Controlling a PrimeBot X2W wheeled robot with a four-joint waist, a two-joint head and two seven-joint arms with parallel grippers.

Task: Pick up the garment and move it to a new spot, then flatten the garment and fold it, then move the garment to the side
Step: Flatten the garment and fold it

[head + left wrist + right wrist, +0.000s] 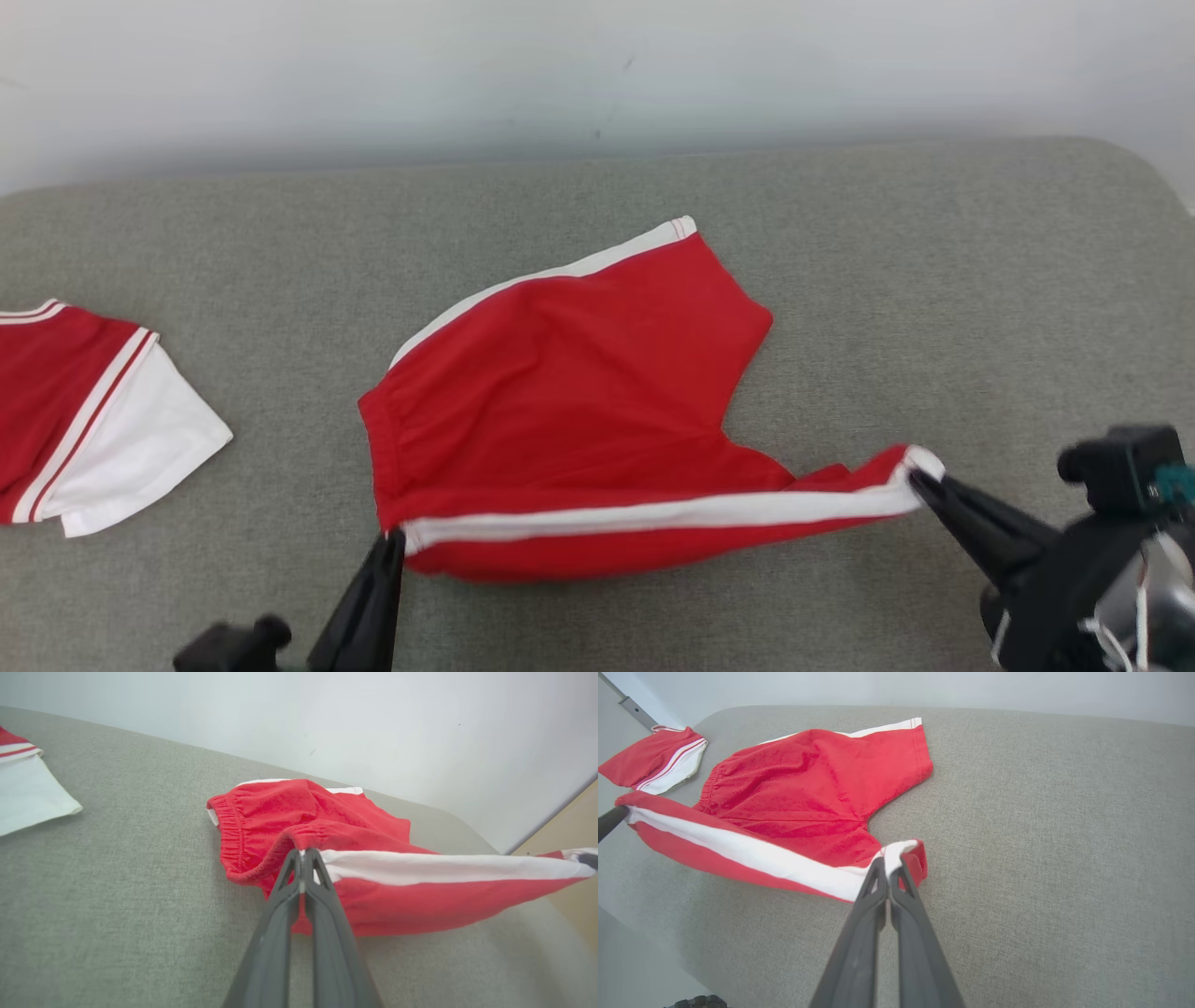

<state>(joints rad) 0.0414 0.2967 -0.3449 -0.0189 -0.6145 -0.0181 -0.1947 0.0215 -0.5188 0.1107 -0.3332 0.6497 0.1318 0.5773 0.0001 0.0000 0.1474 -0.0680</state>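
The garment (84, 411), a red jersey with a white sleeve and striped trim, lies folded at the far left of the grey padded surface (934, 280); it also shows in the wrist views (28, 793) (658, 760). Neither gripper touches it. A pair of red shorts (579, 373) with white side stripes lies mid-surface. My left gripper (394, 537) (302, 853) is shut on their waistband corner. My right gripper (920, 478) (887, 861) is shut on the leg hem at the stripe's other end. The near stripe is stretched and lifted between them (444, 868) (752, 851).
A pale wall (597, 75) runs behind the surface. The surface's rounded right corner drops off toward a tan floor (574, 826). Bare grey fabric lies to the right of the shorts and between them and the jersey.
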